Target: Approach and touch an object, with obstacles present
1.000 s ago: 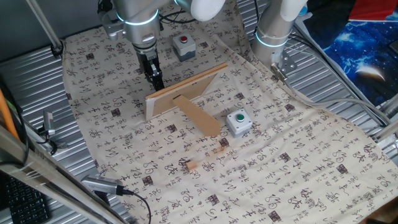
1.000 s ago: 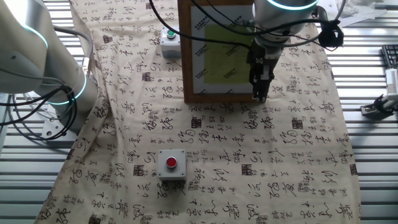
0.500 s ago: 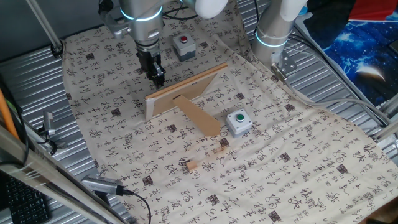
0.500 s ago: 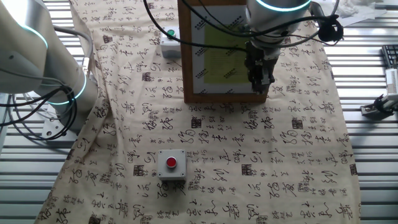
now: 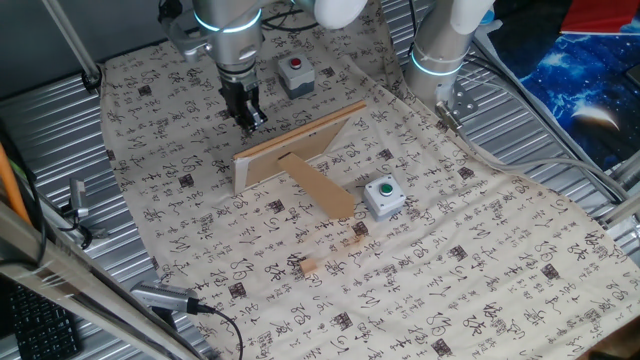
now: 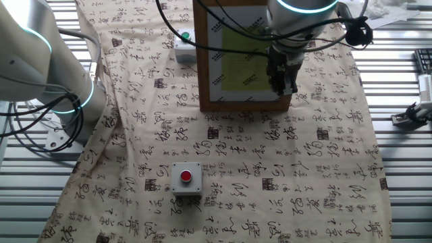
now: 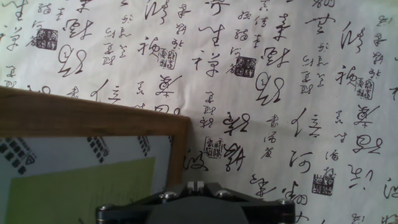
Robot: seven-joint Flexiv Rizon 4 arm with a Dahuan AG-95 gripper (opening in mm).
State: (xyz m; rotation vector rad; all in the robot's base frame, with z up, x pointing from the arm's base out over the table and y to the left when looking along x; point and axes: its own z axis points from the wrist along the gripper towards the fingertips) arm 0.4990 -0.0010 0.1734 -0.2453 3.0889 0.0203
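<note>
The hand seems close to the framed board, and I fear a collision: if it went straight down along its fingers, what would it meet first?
Probably the patterned cloth beside the board's corner; the hand might clip it, since depth is unclear.

The tabletop (image 5: 60, 110) is ribbed metal, covered by a cloth (image 5: 480, 260) with black calligraphy. On the cloth stand a wooden board (image 5: 300, 148) on its prop leg (image 5: 322, 190), a green-button box (image 5: 383, 196) beside the leg, and a red-button box (image 5: 294, 74).
</note>
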